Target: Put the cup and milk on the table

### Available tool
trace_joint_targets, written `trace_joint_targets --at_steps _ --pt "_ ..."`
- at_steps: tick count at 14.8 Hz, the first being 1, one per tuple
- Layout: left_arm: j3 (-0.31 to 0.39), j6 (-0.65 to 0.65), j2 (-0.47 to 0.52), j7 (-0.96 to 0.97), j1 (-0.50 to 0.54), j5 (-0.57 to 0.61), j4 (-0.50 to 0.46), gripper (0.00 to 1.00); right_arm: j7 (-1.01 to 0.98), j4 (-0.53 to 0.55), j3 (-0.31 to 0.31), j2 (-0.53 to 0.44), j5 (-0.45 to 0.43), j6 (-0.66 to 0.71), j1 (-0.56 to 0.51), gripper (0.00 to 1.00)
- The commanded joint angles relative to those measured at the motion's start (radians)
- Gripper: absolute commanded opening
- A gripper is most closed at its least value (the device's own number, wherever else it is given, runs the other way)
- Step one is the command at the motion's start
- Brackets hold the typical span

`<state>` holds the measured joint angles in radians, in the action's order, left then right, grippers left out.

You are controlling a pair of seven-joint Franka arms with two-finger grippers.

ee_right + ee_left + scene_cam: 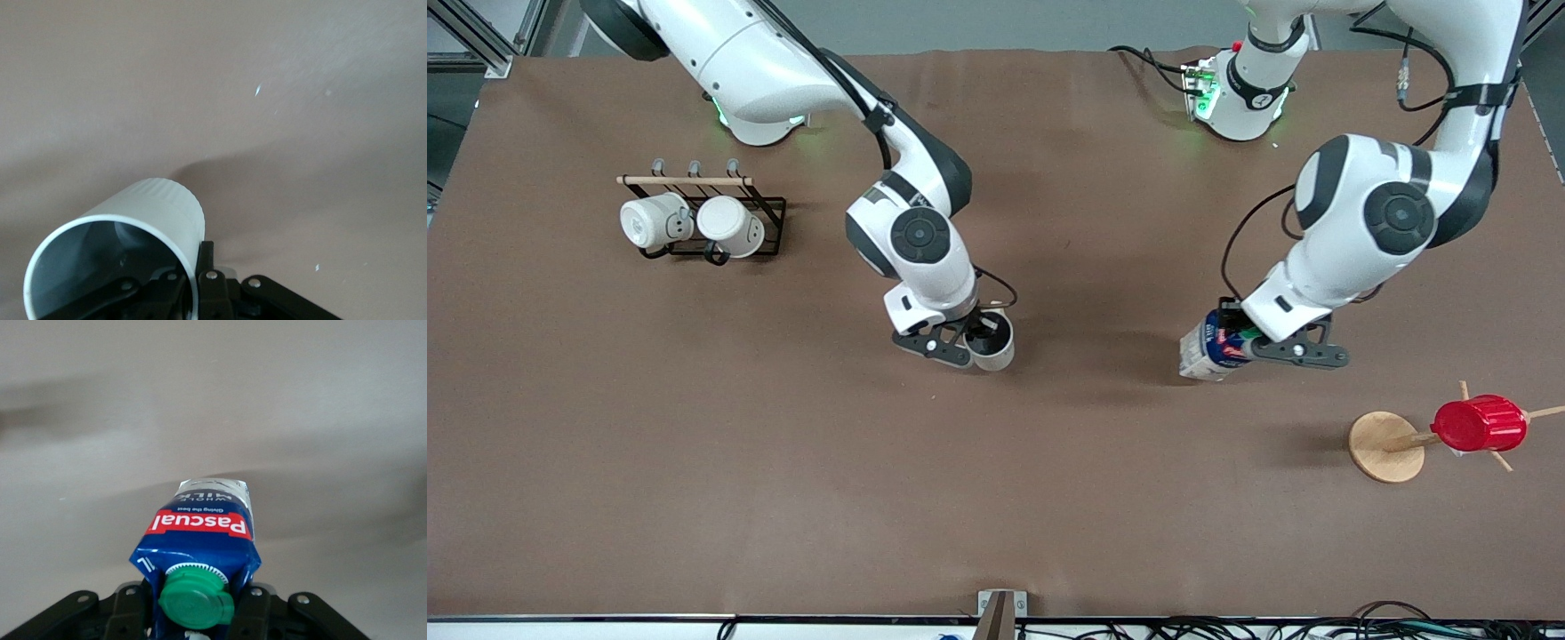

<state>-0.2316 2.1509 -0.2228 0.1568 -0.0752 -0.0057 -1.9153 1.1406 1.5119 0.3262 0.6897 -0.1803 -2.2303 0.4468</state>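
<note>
Both arms are mid-carry: right gripper [971, 342] jaws pinch the cup [992, 340] wall, left gripper [1249, 348] jaws clamp the milk [1209, 350] top, probably ready to set them upright on the surface [783, 462].

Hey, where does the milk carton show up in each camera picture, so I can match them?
Front view: the milk hangs tilted in the left gripper over the table.
Left wrist view: the milk fills the lower middle, green cap toward the camera.
Right wrist view: not in it; only the cup shows.
Shared landmark: the brown table.
</note>
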Motion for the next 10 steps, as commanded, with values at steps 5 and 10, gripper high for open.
trace_joint_targets --at_steps 5,10 --pt "0.000 -0.049 -0.067 0.208 -0.141 0.007 0.119 0.13 0.068 -0.006 0.007 0.042 -0.034 -0.043 0.050 0.07" --pt "0.000 -0.048 -0.096 0.323 -0.230 0.009 0.151 0.13 0.088 -0.002 0.010 0.057 -0.057 -0.054 0.050 0.45"
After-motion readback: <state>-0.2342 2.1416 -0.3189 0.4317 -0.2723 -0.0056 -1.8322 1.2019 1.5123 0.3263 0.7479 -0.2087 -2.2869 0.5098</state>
